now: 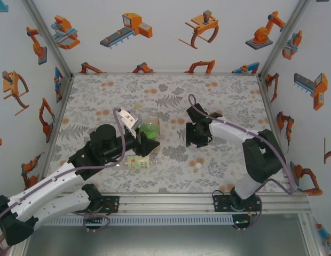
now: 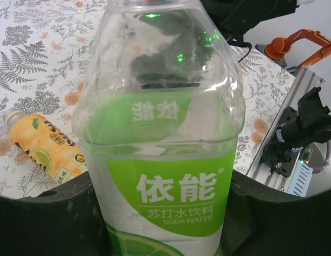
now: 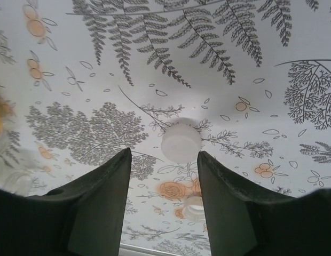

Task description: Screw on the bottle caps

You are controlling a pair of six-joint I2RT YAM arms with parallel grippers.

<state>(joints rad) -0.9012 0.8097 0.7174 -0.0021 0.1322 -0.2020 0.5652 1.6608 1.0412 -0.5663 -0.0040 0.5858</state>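
Observation:
My left gripper (image 1: 147,140) is shut on the clear bottle with the green label (image 2: 171,160), which stands upright between its black fingers (image 2: 42,218); its neck runs out of the left wrist view. The yellow-orange bottle (image 2: 42,152) lies on its side on the table to the left. A bottle with a pale label (image 1: 139,162) lies near the front. My right gripper (image 3: 164,153) is open, low over the table, with a plain white cap (image 3: 180,142) on the cloth just past its fingertips. A second cap (image 3: 193,207) (image 1: 198,166) lies farther toward the front edge.
The floral cloth (image 1: 219,96) covers the table. An aluminium rail (image 1: 208,198) runs along the near edge, with the right arm's base (image 2: 304,128) on it. White patterned walls close in the back and both sides.

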